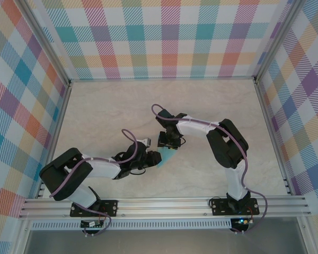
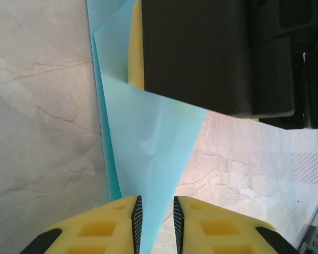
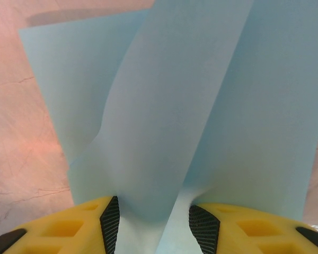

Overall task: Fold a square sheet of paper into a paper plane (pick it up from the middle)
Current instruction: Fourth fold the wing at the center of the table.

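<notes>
The paper plane (image 1: 167,156) is the light-blue sheet folded into a narrow pointed dart, lying on the table between the two arms. In the left wrist view its tapered end (image 2: 148,137) runs down between the pads of my left gripper (image 2: 157,211). It rests against the left pad with a gap on the right, so the jaws stand open. My left gripper (image 1: 154,157) is at the plane's near-left end. My right gripper (image 1: 169,144) comes in from above and behind. A raised fold of paper (image 3: 169,106) bulges between the pads of my right gripper (image 3: 156,222), which is part open.
The marble-patterned tabletop (image 1: 122,106) is ringed by checked walls with aluminium posts (image 1: 58,127). A rail (image 1: 164,203) at the near edge carries both arm bases. The right gripper's dark body (image 2: 201,53) hangs close above the left gripper's view.
</notes>
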